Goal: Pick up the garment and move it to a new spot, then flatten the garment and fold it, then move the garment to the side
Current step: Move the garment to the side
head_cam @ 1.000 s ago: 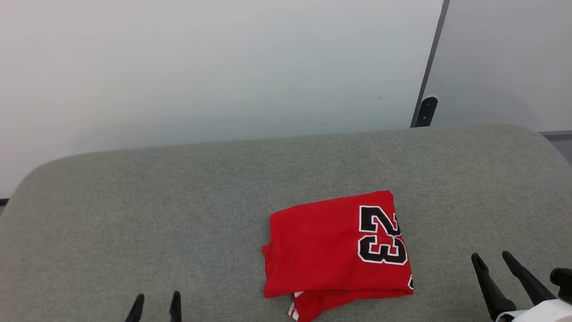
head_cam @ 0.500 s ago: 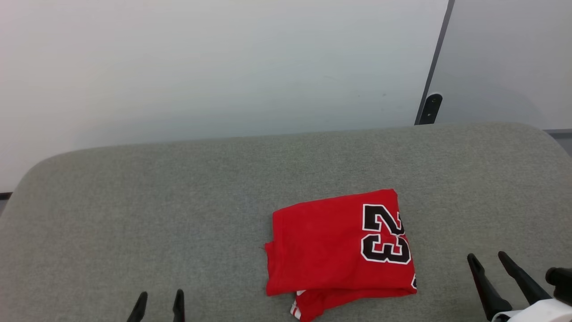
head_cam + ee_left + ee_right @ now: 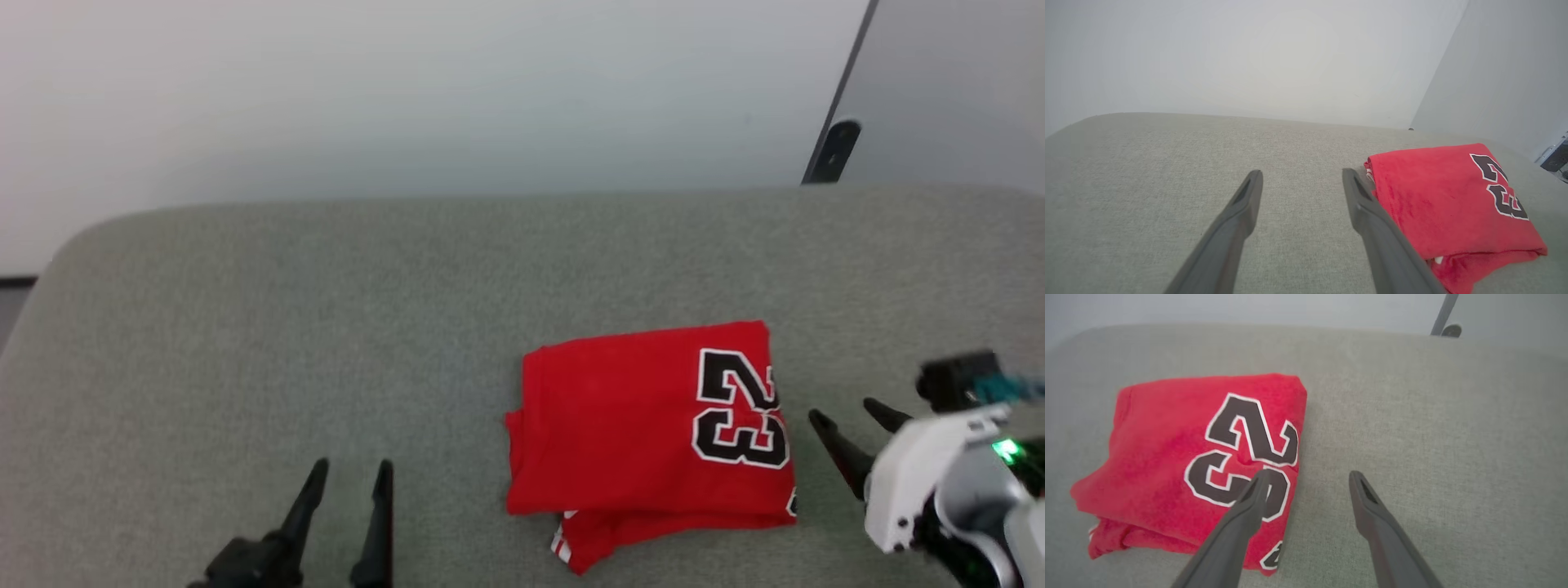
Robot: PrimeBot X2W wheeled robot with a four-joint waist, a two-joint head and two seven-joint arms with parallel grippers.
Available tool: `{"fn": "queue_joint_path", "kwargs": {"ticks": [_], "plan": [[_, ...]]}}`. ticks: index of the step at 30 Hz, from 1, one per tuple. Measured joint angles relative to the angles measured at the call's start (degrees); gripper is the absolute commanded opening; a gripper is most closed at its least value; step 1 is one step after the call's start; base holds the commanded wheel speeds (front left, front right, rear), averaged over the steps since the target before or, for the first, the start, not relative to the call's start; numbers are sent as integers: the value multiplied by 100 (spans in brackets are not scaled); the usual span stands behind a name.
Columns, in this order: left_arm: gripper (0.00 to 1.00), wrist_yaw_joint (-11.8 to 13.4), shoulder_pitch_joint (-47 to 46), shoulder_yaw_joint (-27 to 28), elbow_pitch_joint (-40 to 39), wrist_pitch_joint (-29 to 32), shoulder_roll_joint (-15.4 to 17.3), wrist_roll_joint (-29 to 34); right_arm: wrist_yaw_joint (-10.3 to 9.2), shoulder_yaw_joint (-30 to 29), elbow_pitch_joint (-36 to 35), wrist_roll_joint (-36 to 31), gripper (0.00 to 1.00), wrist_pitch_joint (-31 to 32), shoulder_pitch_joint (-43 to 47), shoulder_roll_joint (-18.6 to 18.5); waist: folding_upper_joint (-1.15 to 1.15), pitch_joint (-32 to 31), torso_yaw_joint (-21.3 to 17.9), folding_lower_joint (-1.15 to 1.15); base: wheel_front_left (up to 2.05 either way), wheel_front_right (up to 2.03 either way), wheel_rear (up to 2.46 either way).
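Grey cushion [image 3: 245, 327] beneath folded garment [image 3: 637, 425]

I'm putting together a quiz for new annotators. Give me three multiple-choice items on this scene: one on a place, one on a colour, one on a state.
1. Where does the garment lie on the grey cushion?
A. Between the left gripper and the right gripper, nearer the right
B. Left of both grippers
C. At the far edge, against the wall

2. What colour is the number 23 on it?
A. White, outlined in red
B. Blue, no outline
C. Black, outlined in white

3. What state is the garment in?
A. Spread out flat
B. Folded into a compact stack, lying free
C. Hanging from the fingers

Answers:
1 A: the head view shows a gripper on each side, the right one closer.
2 C: the digits are black with a white border.
3 B: stacked layers show at its near edge, and both grippers are open.
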Motion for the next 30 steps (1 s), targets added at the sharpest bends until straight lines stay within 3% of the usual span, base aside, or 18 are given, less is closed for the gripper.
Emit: {"fn": "queue_joint_path", "kwargs": {"ticks": [5, 10, 20, 21, 22, 23, 24, 30], "plan": [[100, -111, -441, -146, 324, -140, -135, 0, 1, 404, 377, 101, 100, 1280, -710, -300, 0, 376, 172, 0, 0, 0, 0], [100, -181, -759, -199, 590, -264, -263, -19, 1, 664, 552, 279, 100, 2050, -1162, -470, 0, 711, 408, 0, 0, 0, 0], [100, -305, -1268, -314, 937, -335, -438, -40, 2, 964, 738, 480, 100, 2608, -1445, -748, 0, 1327, 796, 0, 0, 0, 0], [100, -311, -1307, -324, 960, -336, -453, -38, 2, 984, 738, 481, 93, 2608, -1449, -776, 0, 1375, 827, 0, 0, 0, 0], [100, -314, -1338, -327, 973, -336, -464, -32, 1, 1014, 739, 488, 43, 2608, -1460, -805, 0, 1415, 857, 0, 0, 0, 0], [100, -323, -1363, -318, 983, -336, -469, -29, 1, 1026, 739, 490, 33, 2603, -1468, -824, 0, 1452, 884, 0, 0, 0, 0], [100, -328, -1377, -309, 988, -337, -477, -18, 1, 1026, 739, 508, 0, 2568, -1472, -833, 0, 1482, 905, 0, 0, 0, 0], [100, -386, -1385, -242, 1061, -343, -504, 41, 1, 1026, 870, 583, 0, 2209, -1509, -736, 0, 1502, 908, 0, 0, 0, 0]]}}
